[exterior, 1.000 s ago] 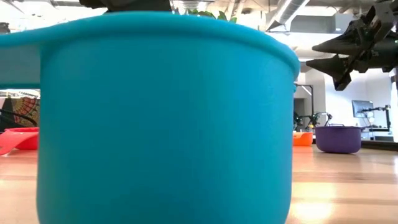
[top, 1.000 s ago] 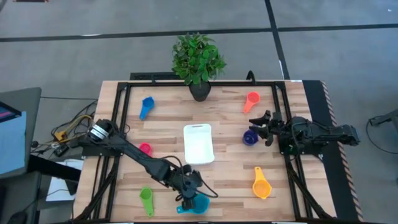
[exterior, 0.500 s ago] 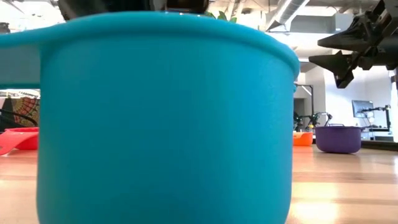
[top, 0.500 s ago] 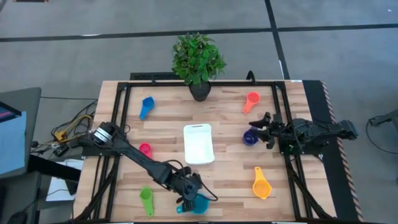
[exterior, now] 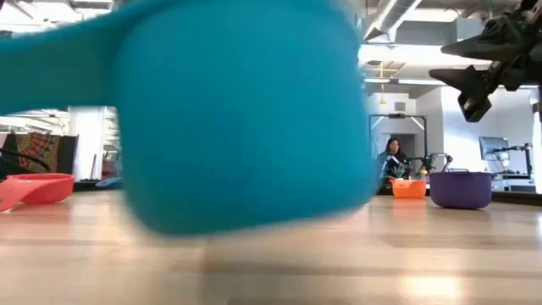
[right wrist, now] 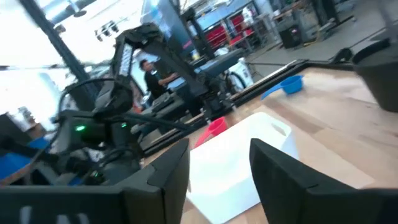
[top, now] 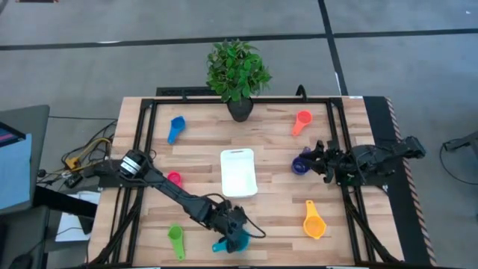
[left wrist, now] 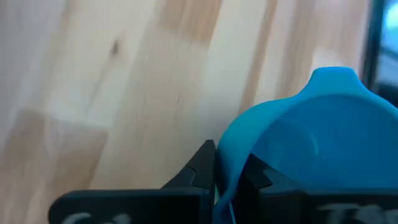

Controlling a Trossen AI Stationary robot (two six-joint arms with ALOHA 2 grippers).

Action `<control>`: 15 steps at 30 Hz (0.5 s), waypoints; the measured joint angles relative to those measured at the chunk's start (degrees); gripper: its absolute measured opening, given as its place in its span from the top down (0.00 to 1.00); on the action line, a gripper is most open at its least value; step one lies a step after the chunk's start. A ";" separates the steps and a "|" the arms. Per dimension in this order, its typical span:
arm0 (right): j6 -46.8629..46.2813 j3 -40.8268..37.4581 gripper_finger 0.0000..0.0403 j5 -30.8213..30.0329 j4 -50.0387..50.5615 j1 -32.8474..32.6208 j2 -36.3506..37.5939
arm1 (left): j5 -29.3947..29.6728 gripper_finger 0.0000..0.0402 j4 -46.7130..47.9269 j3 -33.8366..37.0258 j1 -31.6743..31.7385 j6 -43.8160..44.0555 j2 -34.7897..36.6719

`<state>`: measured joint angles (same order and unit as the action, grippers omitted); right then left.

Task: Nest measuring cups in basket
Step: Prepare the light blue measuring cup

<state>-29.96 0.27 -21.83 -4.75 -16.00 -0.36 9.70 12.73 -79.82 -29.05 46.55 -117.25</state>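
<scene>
Now, left gripper [left wrist: 227, 177] jaws clamped on the teal cup [top: 237, 242]'s rim, lift level toward the basket [top: 238, 173]; right gripper [right wrist: 219, 163] jaws apart.

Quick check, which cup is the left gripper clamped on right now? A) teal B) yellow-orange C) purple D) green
A: in the left wrist view the left gripper has its fingers closed on the rim of the teal cup, and the high view shows that cup at the left arm's tip near the table's front edge, while the low view shows it off the tabletop.
</scene>
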 joint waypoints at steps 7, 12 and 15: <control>2.45 4.75 0.67 -3.09 0.06 -2.10 -1.26 | 11.45 0.98 -4.24 -3.07 4.65 0.46 -0.04; 2.76 9.74 0.74 -7.10 6.06 -2.46 -5.10 | 14.74 0.98 -10.75 -4.18 8.46 -0.77 -0.02; 0.25 13.15 0.76 -10.14 14.37 -2.43 -8.03 | 14.88 0.98 -12.85 -4.08 9.62 -2.06 -0.04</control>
<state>-29.70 13.42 -31.97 9.63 -18.44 -8.39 24.58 -0.13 -83.90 -19.43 44.48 -117.30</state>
